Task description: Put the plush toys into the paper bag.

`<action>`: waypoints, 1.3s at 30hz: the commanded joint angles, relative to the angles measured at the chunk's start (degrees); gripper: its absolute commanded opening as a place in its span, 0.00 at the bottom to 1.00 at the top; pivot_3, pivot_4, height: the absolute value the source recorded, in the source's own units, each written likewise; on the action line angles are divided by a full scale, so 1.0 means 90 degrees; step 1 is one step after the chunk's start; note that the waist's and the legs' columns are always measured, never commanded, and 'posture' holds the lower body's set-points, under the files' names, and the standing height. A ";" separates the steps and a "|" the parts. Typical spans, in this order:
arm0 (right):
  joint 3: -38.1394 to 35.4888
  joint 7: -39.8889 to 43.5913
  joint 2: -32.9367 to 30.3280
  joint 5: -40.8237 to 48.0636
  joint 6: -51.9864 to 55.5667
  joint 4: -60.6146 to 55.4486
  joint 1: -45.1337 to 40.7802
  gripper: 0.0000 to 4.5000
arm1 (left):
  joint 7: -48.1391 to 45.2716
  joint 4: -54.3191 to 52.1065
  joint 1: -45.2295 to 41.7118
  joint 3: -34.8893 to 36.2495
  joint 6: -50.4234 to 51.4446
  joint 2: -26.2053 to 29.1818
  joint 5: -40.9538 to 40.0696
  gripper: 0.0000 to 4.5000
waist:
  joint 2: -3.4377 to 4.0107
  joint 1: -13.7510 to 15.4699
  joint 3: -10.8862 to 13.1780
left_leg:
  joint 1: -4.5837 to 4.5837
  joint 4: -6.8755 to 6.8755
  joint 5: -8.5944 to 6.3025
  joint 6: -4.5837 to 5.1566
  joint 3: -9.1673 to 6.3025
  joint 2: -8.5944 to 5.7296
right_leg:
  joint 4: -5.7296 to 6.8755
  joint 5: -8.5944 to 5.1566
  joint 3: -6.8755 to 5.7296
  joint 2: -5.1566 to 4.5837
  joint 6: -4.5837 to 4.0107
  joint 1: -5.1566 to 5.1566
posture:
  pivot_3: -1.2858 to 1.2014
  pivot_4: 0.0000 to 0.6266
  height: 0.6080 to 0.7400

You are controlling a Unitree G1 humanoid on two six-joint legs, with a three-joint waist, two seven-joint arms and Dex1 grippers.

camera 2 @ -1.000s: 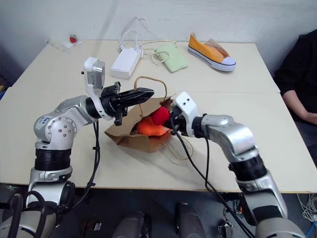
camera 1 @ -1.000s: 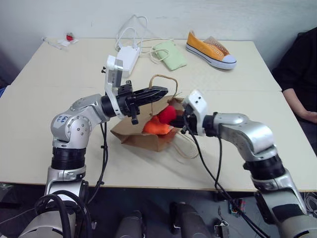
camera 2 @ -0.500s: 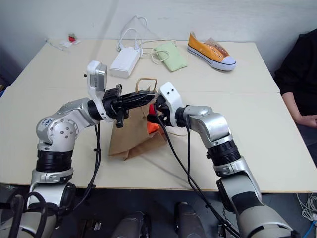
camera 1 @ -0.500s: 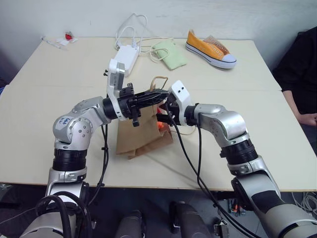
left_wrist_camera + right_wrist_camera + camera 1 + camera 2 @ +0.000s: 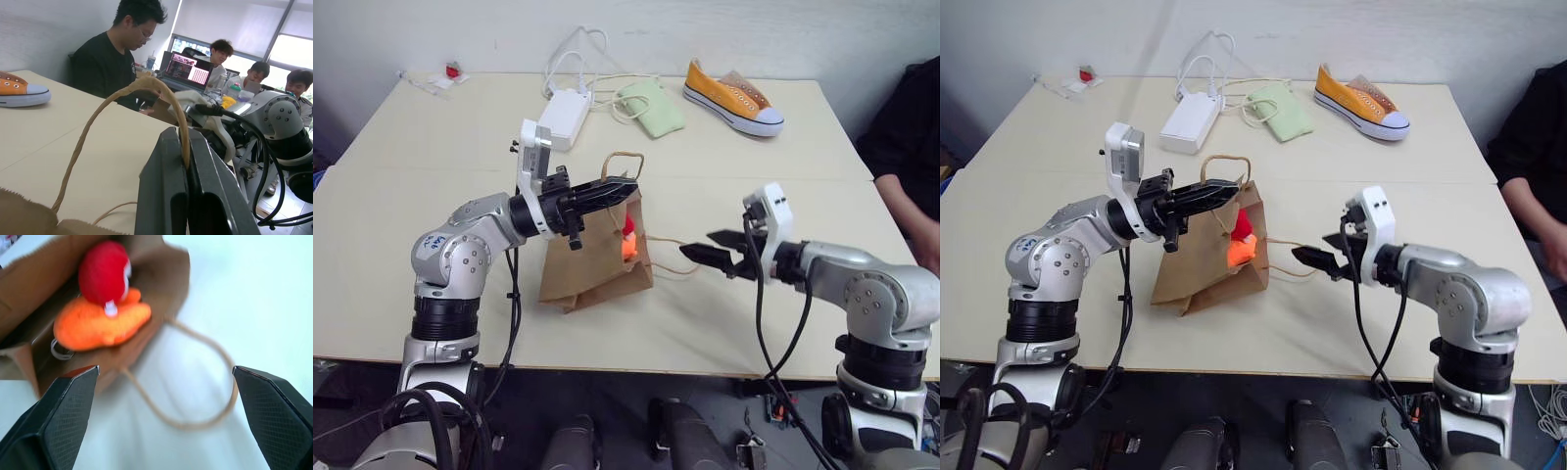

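Left hand (image 5: 625, 185) is clamped on the paper bag (image 5: 592, 264) handle. Both plush toys (image 5: 100, 308) lie inside the bag, ahead of the right hand (image 5: 700, 246), whose fingers stand apart.

The paper bag (image 5: 1205, 257) is matt creased brown kraft with twisted cord handles, the plush toys (image 5: 105, 308) are fuzzy cloth, and the desk (image 5: 431, 176) is smooth, pale and matt.

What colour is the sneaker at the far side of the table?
The sneaker is orange-yellow with a white sole and toe cap, clearest in the left eye view.
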 commanded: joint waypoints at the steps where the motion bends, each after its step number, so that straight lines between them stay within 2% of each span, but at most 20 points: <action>1: -0.0491 -0.0397 0.0401 0.0079 0.0367 -0.0027 0.0039 0.99 | -0.0004 -0.0183 -0.0050 0.0061 -0.0092 0.0018 -0.0037 0.00 | 0.0001 -0.0005 0.0000 | 0.0001 -0.0001 0.0002 0.0000 0.0001 0.0000 | 0.0003 0.0000 0.0001 0.0000 0.0000 0.0000 | 0.52 0.24 1.00; 5: -0.1136 -0.0834 0.1432 0.0043 0.0646 0.0447 -0.0167 0.99 | 0.0015 -0.0233 -0.0052 0.0051 -0.0065 0.0033 -0.0037 0.00 | 0.0000 0.0006 -0.0001 | 0.0001 -0.0001 0.0004 -0.0001 0.0001 -0.0002 | 0.0004 0.0000 0.0002 0.0001 0.0000 -0.0002 | 0.52 0.24 1.00; 9: -0.1469 -0.1248 0.2027 -0.0071 0.0462 0.0919 -0.0398 0.99 | 0.0028 -0.0250 -0.0074 0.0059 -0.0053 0.0043 -0.0047 0.00 | 0.0002 0.0011 0.0000 | -0.0006 -0.0001 0.0004 0.0001 0.0000 -0.0005 | 0.0003 0.0000 0.0001 -0.0002 0.0000 -0.0006 | 0.52 0.24 1.00; 10: -0.1570 -0.1351 0.2151 -0.0095 0.0388 0.1044 -0.0462 0.95 | 0.0032 -0.0250 -0.0076 0.0061 -0.0053 0.0045 -0.0047 0.00 | 0.0002 0.0011 0.0000 | -0.0005 -0.0001 0.0004 0.0002 -0.0001 -0.0006 | 0.0003 0.0000 0.0001 -0.0003 0.0000 -0.0006 | 0.52 0.24 1.00; 12: -0.1633 -0.1483 0.2263 -0.0111 0.0180 0.1174 -0.0529 0.85 | 0.0040 -0.0263 -0.0069 0.0060 -0.0052 0.0046 -0.0047 0.00 | 0.0003 0.0008 0.0000 | -0.0005 -0.0001 0.0004 0.0002 -0.0001 -0.0007 | 0.0003 0.0000 0.0000 -0.0002 0.0000 -0.0006 | 0.52 0.24 1.00; 15: -0.1766 -0.1646 0.2359 -0.0030 0.0109 0.1231 -0.0629 0.61 | 0.0050 -0.0284 -0.0056 0.0066 -0.0046 0.0056 -0.0052 0.00 | 0.0003 0.0008 0.0000 | -0.0006 -0.0003 0.0004 0.0002 -0.0001 -0.0007 | 0.0002 0.0000 0.0000 -0.0002 0.0000 -0.0006 | 0.52 0.24 1.00; 20: -0.1584 -0.1609 0.2005 0.0052 0.0295 0.0911 -0.0342 0.22 | 0.0070 -0.0303 -0.0027 0.0076 -0.0052 0.0069 -0.0060 0.00 | 0.0003 0.0007 0.0000 | -0.0006 -0.0003 0.0004 0.0002 -0.0001 -0.0007 | 0.0002 0.0000 0.0000 -0.0002 0.0000 -0.0006 | 0.52 0.24 1.00; 25: -0.1791 -0.1469 0.1599 0.0342 0.0741 0.0428 -0.0111 0.22 | 0.0062 -0.0286 -0.0003 0.0074 -0.0073 0.0080 -0.0046 0.00 | 0.0003 0.0011 0.0000 | -0.0008 -0.0004 0.0004 0.0003 -0.0001 -0.0007 | -0.0001 0.0000 0.0000 -0.0003 0.0000 -0.0006 | 0.52 0.24 1.00; 29: -0.1754 -0.1429 0.1628 0.0502 0.0769 0.0402 0.0043 0.22 | 0.0046 -0.0247 -0.0033 0.0056 -0.0096 0.0067 -0.0031 0.00 | 0.0003 -0.0004 0.0000 | -0.0006 -0.0005 0.0004 0.0003 -0.0001 -0.0006 | 0.0000 0.0000 0.0001 -0.0001 0.0000 -0.0005 | 0.52 0.24 1.00; 32: -0.1731 -0.1479 0.1946 0.0459 0.0655 0.0647 0.0018 0.35 | 0.0033 -0.0229 -0.0061 0.0021 -0.0112 0.0041 -0.0016 0.00 | 0.0003 -0.0012 0.0000 | -0.0005 -0.0008 0.0004 0.0001 -0.0001 -0.0004 | 0.0001 0.0000 0.0001 0.0002 0.0000 -0.0006 | 0.52 0.24 1.00; 37: -0.1773 -0.1831 0.2213 0.0153 0.0016 0.1434 -0.0312 0.72 | 0.0007 -0.0216 -0.0118 0.0017 -0.0093 0.0067 -0.0022 0.00 | 0.0003 -0.0006 -0.0001 | 0.0001 -0.0007 0.0005 0.0002 0.0002 -0.0006 | 0.0001 0.0000 0.0005 0.0001 0.0000 -0.0002 | 0.52 0.24 1.00; 39: -0.1789 -0.1905 0.2276 0.0177 -0.0153 0.1763 -0.0501 0.72 | -0.0003 -0.0218 -0.0124 0.0021 -0.0087 0.0086 -0.0022 0.00 | 0.0003 -0.0003 -0.0001 | 0.0002 -0.0007 0.0005 0.0003 0.0000 -0.0006 | 0.0001 0.0000 0.0003 0.0000 0.0000 -0.0001 | 0.52 0.24 1.00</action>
